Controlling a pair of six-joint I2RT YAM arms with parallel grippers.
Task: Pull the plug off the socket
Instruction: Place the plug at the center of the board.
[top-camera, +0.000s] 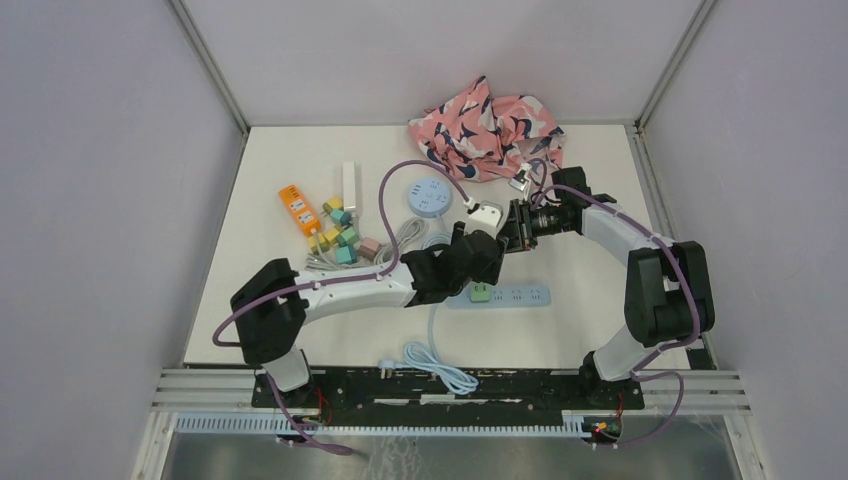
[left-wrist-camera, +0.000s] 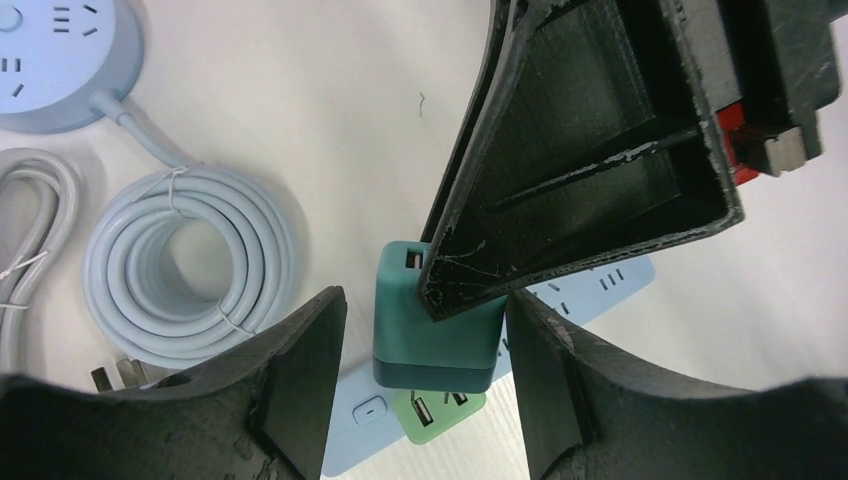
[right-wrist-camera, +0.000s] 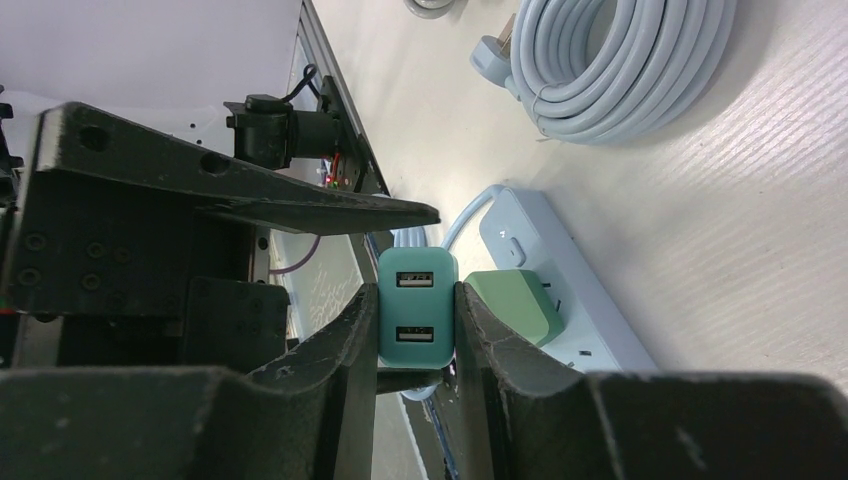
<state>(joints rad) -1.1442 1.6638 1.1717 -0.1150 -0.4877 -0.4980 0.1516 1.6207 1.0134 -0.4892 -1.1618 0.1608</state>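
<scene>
My right gripper (right-wrist-camera: 417, 298) is shut on a teal two-port plug (right-wrist-camera: 417, 305), holding it in the air just above the light blue socket strip (right-wrist-camera: 590, 300). A light green plug (right-wrist-camera: 510, 300) is still seated in that strip beside it. In the left wrist view the teal plug (left-wrist-camera: 430, 320) sits between the jaws of my left gripper (left-wrist-camera: 425, 335), which stands open around it with a gap on the left side. One right finger (left-wrist-camera: 600, 150) crosses over the plug there. The green plug (left-wrist-camera: 435, 412) and the strip (left-wrist-camera: 360, 420) lie below. From above, both grippers meet over the strip (top-camera: 515, 296).
A coiled pale blue cable (left-wrist-camera: 190, 265) and a round blue socket (top-camera: 428, 196) lie left of the strip. An orange strip (top-camera: 298, 210), several coloured plugs (top-camera: 340, 235), a white adapter (top-camera: 486, 212) and a pink cloth (top-camera: 485, 128) sit farther back.
</scene>
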